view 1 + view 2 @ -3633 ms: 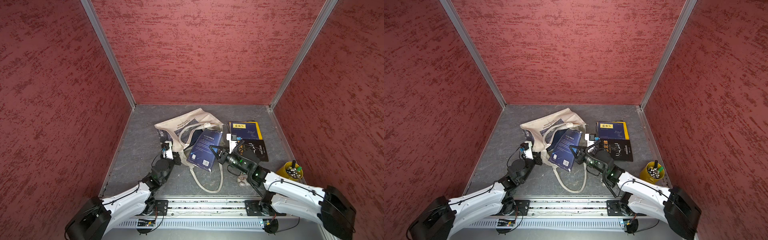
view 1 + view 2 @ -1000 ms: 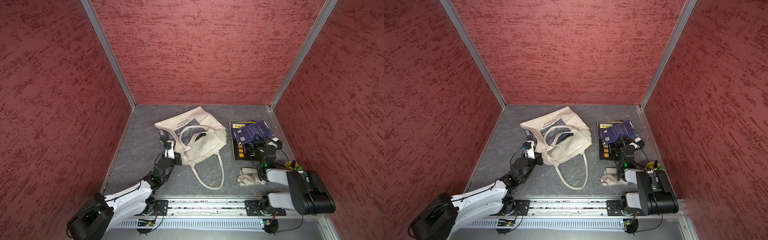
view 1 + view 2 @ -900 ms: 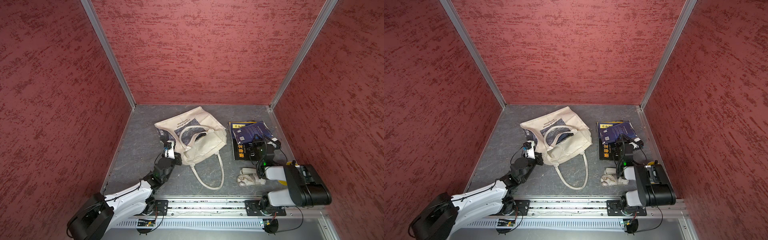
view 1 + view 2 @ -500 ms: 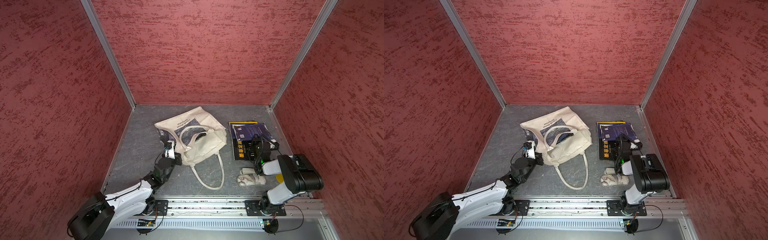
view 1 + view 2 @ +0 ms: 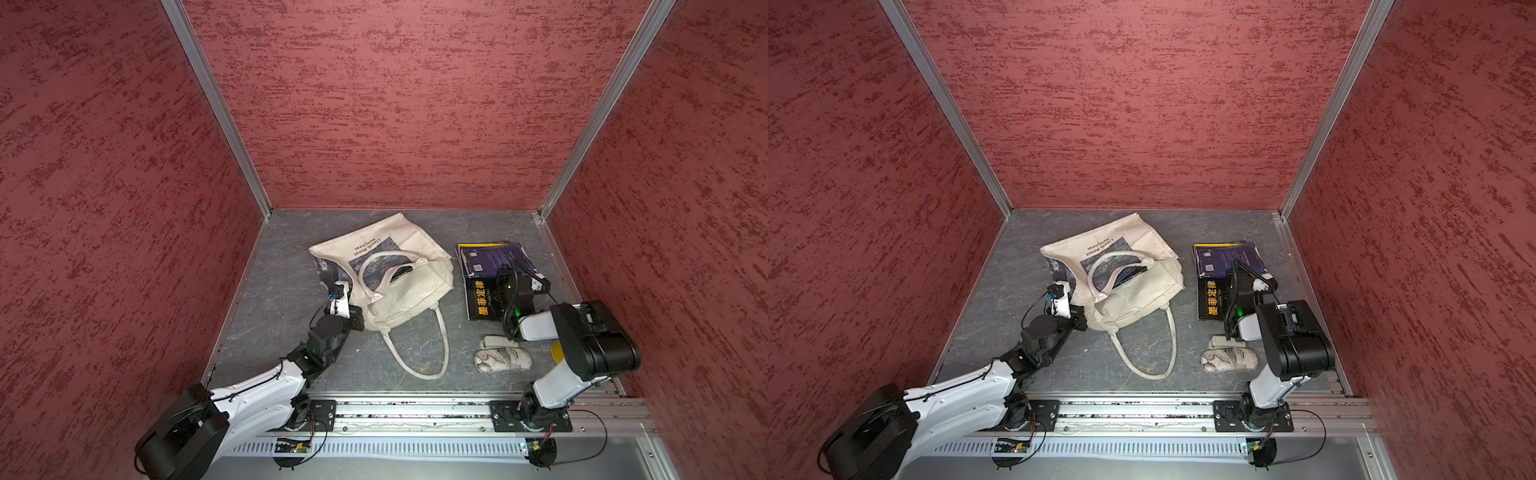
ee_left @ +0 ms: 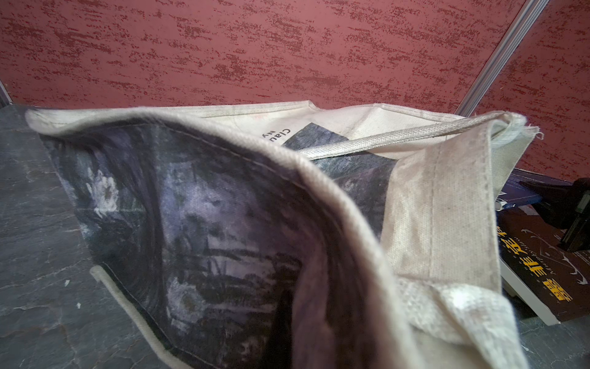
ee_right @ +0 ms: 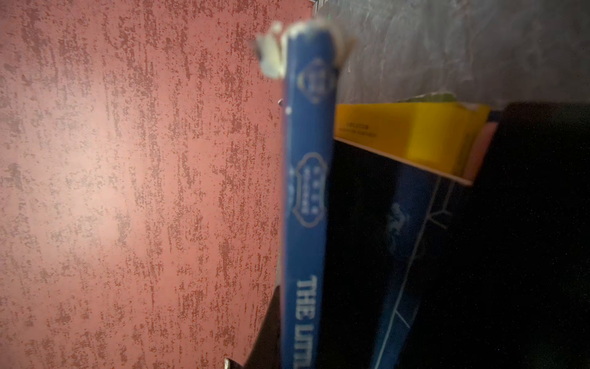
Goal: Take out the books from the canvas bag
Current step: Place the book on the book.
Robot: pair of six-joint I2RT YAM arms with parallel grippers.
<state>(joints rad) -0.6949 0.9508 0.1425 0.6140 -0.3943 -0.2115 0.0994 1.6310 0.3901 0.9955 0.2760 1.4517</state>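
Set-down step: the dark blue book (image 5: pixel 492 257) lies atop the yellow-edged blue book (image 5: pixel 482 305), against the right fingers (image 5: pixel 506 277) (gripping or freed, I cannot tell). The left fingers (image 5: pixel 357 321) clench the canvas bag (image 5: pixel 409 286); next, fetch the remaining book (image 5: pixel 1128 272) just beyond them.

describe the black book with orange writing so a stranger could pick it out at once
Find the cream canvas tote bag in the middle of the grey floor, then look toward the right arm, where paperbacks lie together. The nearest of them, in front of the dark blue book, is the black paperback: only it carries a column of bold orange characters.
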